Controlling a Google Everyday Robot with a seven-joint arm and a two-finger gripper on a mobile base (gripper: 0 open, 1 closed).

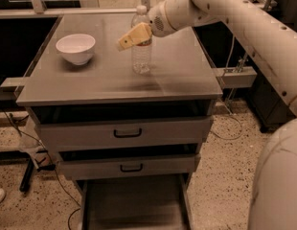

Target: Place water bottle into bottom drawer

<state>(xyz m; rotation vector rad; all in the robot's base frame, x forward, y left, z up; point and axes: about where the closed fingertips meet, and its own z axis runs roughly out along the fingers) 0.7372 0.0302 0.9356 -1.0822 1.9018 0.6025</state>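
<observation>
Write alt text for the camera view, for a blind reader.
The robot's hand is at the label of an upright water bottle on a grey cabinet top, with a white bowl nearby. Below, the bottom drawer stands pulled out.

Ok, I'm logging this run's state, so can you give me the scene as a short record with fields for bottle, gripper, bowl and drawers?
water bottle: upright on the cabinet top, not yet in a drawer
gripper: at the bottle's label height, crossing in front of it; grasp unclear
white bowl: on the top, apart from the bottle
bottom drawer: pulled out
upper drawers: two, black handles, above the bottom one
</observation>
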